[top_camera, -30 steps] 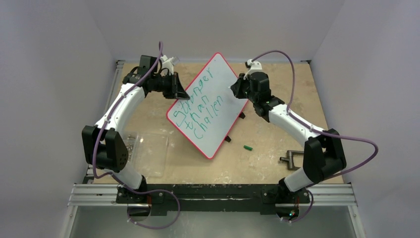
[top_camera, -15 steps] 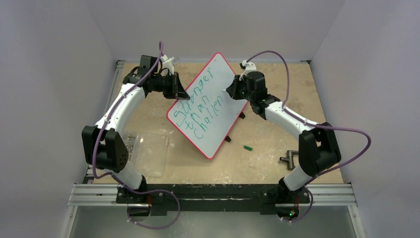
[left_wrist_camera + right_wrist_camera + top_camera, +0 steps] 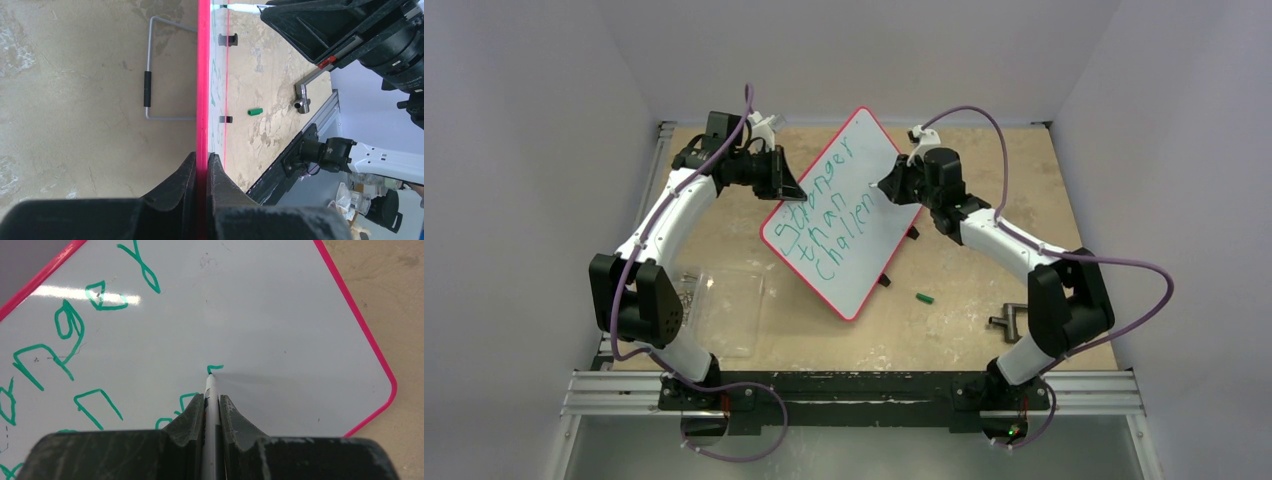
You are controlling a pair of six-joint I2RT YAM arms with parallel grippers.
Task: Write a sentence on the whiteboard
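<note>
I find the writing step in hand: the right end effector (image 3: 211, 399) is clamped on a marker (image 3: 210, 387) whose tip touches the whiteboard (image 3: 876, 140) just past "Challen". The sentence (image 3: 824, 225) lacks its last letters, so the next move calls for short, light strokes onward toward 1 o'clock. The left end effector (image 3: 202, 159) is closed on the board's red rim at its 10 o'clock edge, mid-desk; the clear plastic sheet (image 3: 729, 310) at the board's 7 o'clock holds nothing I can identify.

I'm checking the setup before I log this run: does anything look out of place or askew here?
Yes. A small green cap lies loose on the table, right of the whiteboard. The whiteboard sits diagonal to the table's edges, its rim clamped by the left gripper.
</note>
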